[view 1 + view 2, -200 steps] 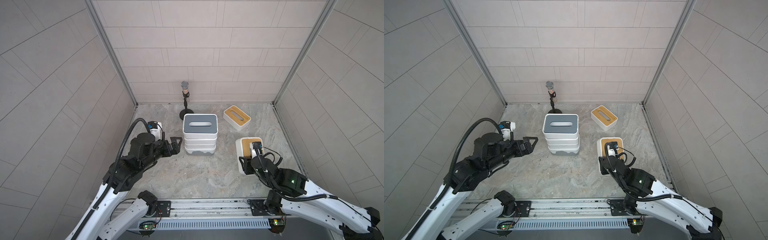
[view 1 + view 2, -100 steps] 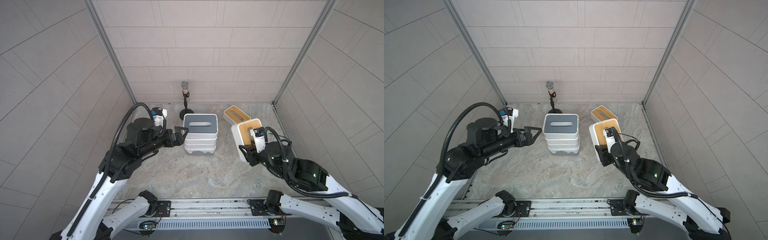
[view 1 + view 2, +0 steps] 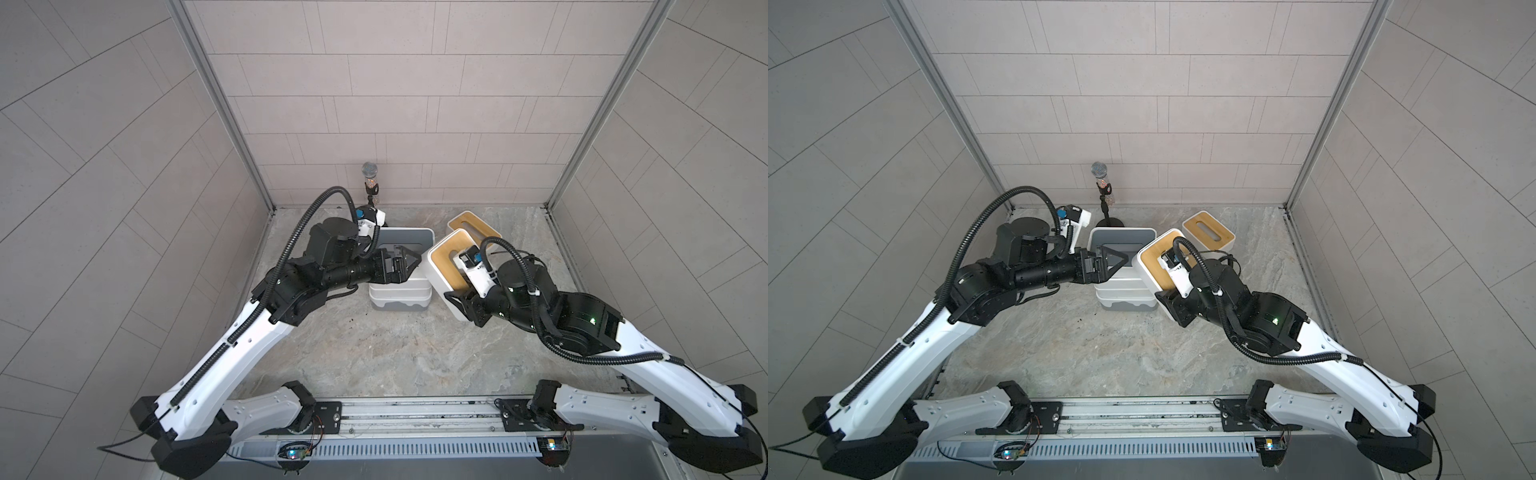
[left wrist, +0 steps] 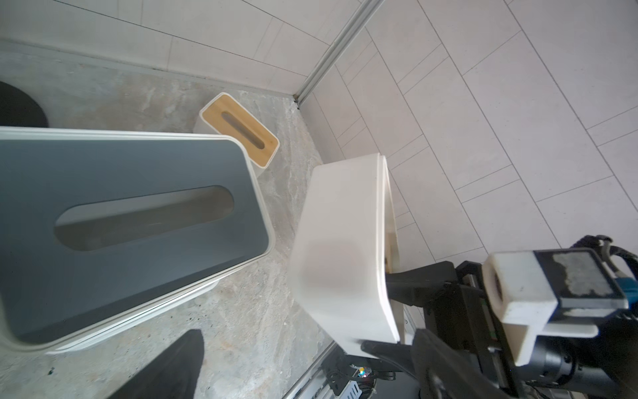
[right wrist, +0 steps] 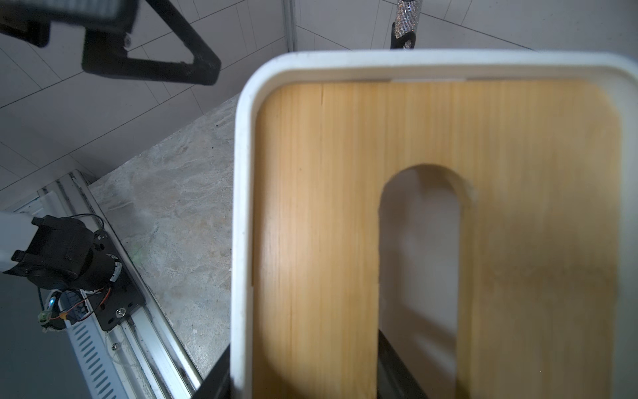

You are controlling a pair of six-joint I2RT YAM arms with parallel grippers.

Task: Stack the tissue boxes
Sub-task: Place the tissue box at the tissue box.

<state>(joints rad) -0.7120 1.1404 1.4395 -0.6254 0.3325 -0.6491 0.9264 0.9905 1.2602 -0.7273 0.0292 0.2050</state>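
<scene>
"Fingers on the right arm [image 4: 424,279] pinched the bamboo-lid tissue box [image 3: 446,266], tipped, up beside the stack [image 3: 399,291]. Left fingers [image 5: 155,70] were spread."

"It needed levelling, then lining up over the grey lid [image 4: 138,172]."

Soft, even light, only faint shadows.
Top views bow at the edges; the tissue box [image 5: 310,241] blurs in the right wrist view.

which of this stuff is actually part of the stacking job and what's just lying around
Job:
- the stack of tissue boxes with the grey lid on top
- the bamboo-lidded box held tilted by the right gripper
- the second bamboo-lidded box at the back

Lying about:
- the microphone on its stand
</scene>
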